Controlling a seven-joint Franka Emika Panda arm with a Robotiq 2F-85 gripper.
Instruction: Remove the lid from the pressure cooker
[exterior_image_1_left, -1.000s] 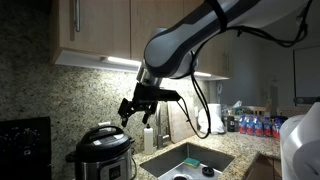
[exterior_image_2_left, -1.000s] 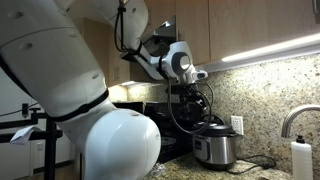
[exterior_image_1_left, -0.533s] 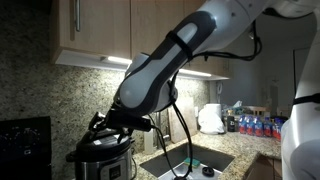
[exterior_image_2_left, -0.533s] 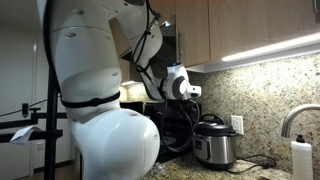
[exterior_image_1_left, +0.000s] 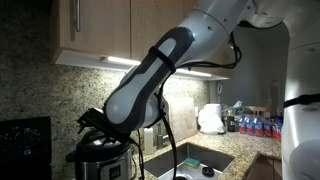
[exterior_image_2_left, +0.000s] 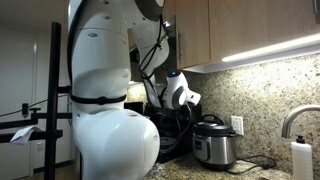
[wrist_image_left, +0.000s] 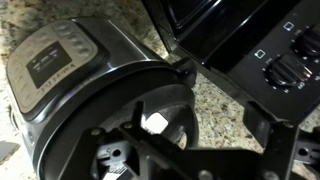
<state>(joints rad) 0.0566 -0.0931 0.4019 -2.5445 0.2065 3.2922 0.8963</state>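
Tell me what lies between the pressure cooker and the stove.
Only bare speckled countertop separates the pressure cooker and the stove, seen in the wrist view.

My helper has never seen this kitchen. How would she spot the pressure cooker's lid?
On the granite counter, between the black stove and the sink, stands a steel pressure cooker. The lid is the black dome capping it, the only rounded black piece atop brushed metal.
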